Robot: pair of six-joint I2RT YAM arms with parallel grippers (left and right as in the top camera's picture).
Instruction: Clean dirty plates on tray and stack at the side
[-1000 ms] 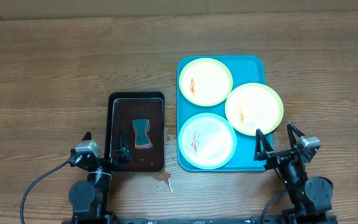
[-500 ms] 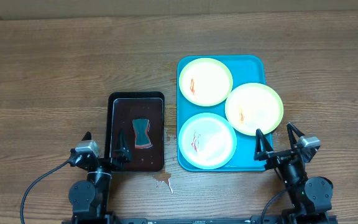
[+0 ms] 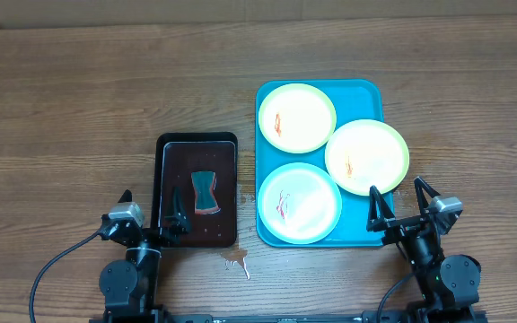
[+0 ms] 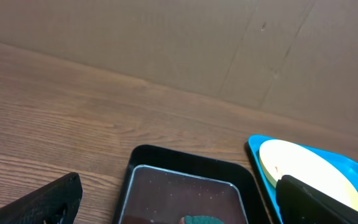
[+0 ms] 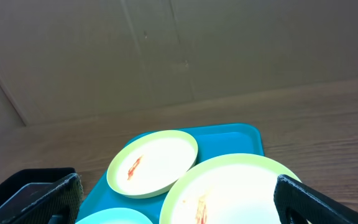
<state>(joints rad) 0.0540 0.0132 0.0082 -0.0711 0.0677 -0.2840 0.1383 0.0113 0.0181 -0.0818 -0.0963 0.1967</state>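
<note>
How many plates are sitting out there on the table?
3, all on the blue tray: a yellow-green plate at the far end, a second yellow-green plate overhanging its right edge, and a white plate at the near end. None seem hidden.

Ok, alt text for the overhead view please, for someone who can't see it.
Three sauce-smeared plates sit on a turquoise tray on a wooden table, a black tray with a sponge to its left. Left gripper and right gripper hang open at the near edge.
</note>
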